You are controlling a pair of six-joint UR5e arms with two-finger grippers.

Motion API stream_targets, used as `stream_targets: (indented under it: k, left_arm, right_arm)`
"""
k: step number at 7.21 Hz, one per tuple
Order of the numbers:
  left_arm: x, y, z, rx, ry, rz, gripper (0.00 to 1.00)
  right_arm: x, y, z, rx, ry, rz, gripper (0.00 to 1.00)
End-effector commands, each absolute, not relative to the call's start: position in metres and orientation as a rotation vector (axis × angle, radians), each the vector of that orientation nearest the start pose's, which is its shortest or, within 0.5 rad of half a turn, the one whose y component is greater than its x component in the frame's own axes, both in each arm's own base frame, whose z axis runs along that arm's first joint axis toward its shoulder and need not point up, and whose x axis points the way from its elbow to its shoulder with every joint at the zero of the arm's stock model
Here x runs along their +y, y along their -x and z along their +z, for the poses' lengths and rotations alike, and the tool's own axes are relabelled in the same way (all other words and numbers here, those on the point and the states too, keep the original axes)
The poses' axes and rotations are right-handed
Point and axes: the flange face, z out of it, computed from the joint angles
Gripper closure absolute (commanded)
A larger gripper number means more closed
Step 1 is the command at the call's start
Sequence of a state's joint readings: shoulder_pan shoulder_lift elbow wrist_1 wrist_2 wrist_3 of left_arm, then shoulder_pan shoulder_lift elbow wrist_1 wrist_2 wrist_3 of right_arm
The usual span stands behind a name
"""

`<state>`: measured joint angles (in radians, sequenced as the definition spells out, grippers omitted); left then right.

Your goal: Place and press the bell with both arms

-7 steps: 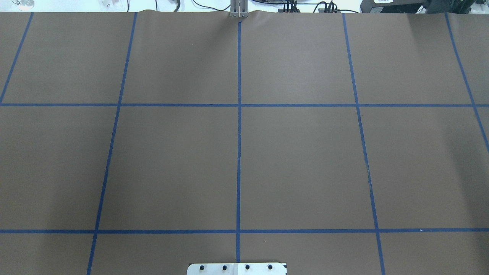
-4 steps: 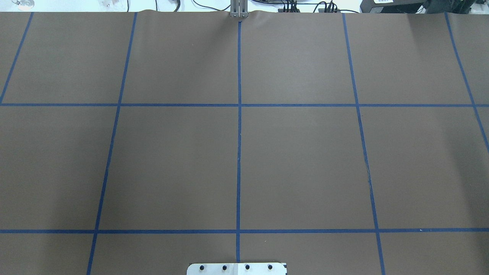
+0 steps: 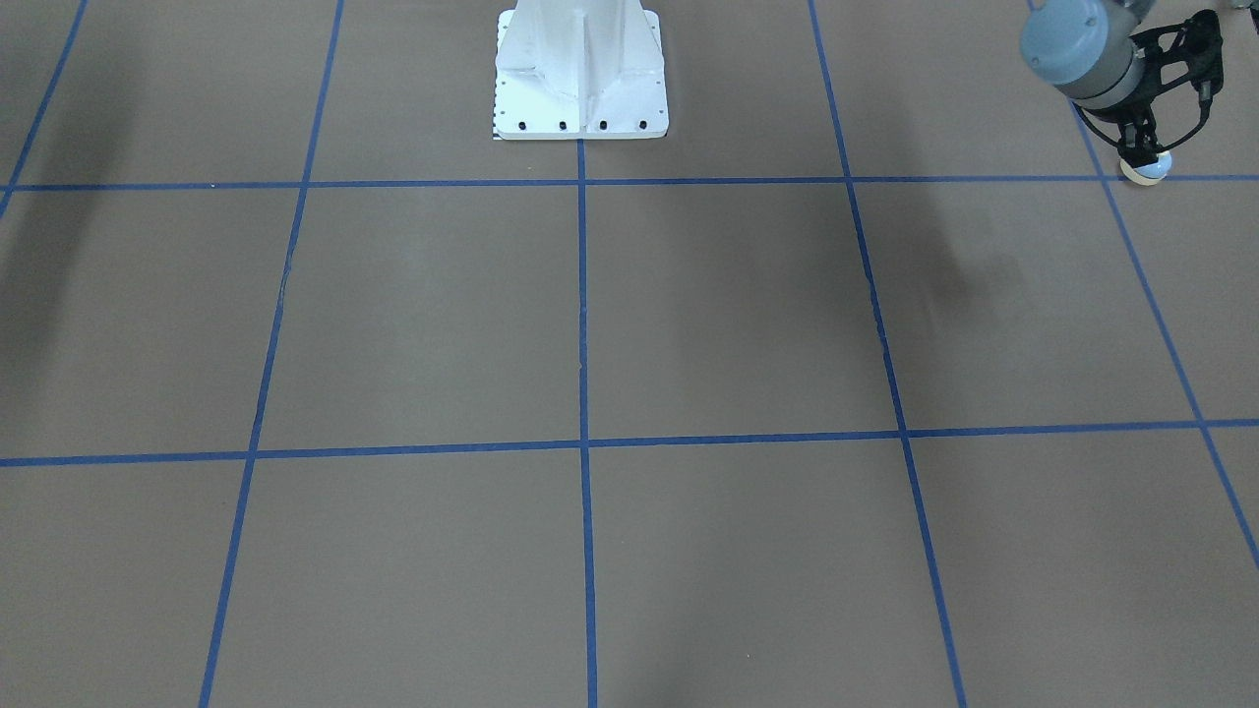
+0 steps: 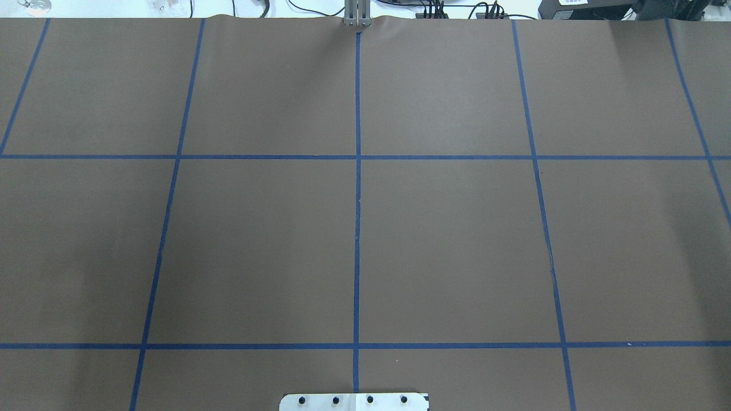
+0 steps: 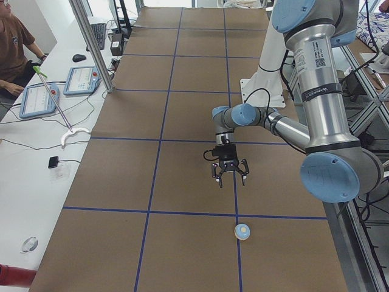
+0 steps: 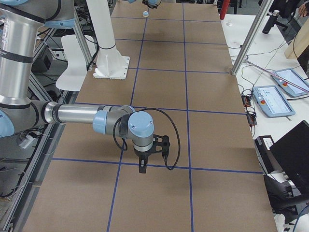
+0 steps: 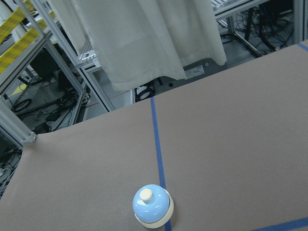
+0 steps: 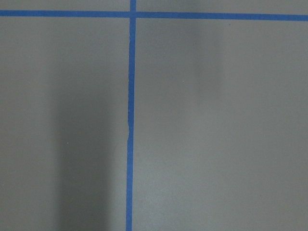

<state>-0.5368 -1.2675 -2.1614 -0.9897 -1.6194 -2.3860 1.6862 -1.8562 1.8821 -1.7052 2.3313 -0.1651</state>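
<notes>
The light-blue bell (image 5: 242,231) with its cream button stands upright on the brown table on a blue tape line, near the table's left end. It also shows in the left wrist view (image 7: 153,207), the front view (image 3: 1148,169) and far off in the right side view (image 6: 145,13). My left gripper (image 5: 230,180) hangs above the table a short way from the bell, fingers spread and empty; it shows too in the front view (image 3: 1141,149). My right gripper (image 6: 142,166) points down well above the table near a tape crossing; I cannot tell whether it is open. Neither gripper shows in the overhead view.
The white pedestal (image 3: 580,74) stands at the robot's edge of the table. A side bench with tablets (image 5: 82,79), a metal post (image 5: 91,42) and a seated operator (image 5: 12,48) lies beyond the far edge. Blue tape lines grid the brown cover (image 4: 357,228).
</notes>
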Motion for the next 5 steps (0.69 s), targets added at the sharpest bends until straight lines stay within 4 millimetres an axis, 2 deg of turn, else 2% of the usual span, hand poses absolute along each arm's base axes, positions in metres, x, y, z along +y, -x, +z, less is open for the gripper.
stream_targets:
  k: [1,5]
  left_arm:
    - [-0.258,-0.229,0.637,-0.440,-0.055,-1.420,0.00]
    - [-0.245,-0.264,0.700,-0.502,-0.121,-1.455,0.00]
  right_arm:
    - [-0.354,-0.105,0.641,-0.779,-0.005,-0.004,0.00]
    - [-0.354,-0.104,0.641,-0.788,-0.006,-0.004,0.00]
